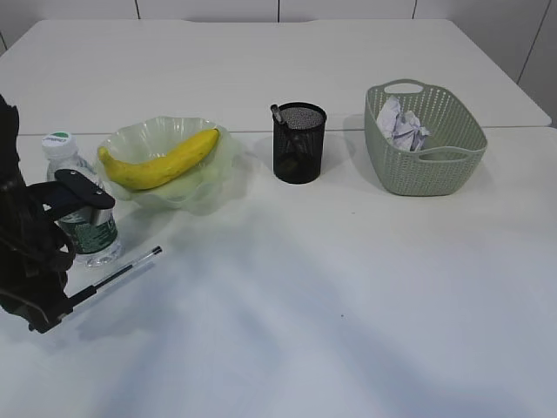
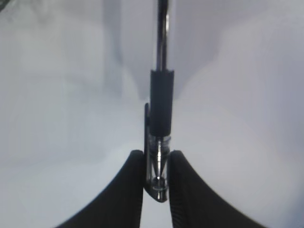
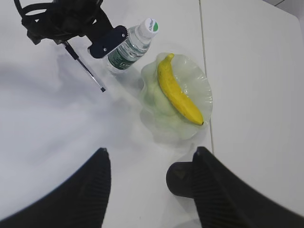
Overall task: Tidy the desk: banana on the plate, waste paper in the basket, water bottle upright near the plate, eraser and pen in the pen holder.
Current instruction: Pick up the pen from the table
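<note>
At the left edge of the surface, your left end effector (image 2: pixel 156 164) is closed on the writing end of the pen (image 2: pixel 160 109), so the long free part can swing and hit the water bottle (image 1: pixel 83 205) just beside it when you lift.

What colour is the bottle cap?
White with green, on the water bottle's cap; clearest in the right wrist view.

Bare table (image 1: pixel 348 305) spreads from the centre toward six and three o'clock. At nine o'clock, water bottle (image 1: pixel 83 205), plate (image 1: pixel 170 161) and pen (image 1: pixel 117 277) crowd together.
</note>
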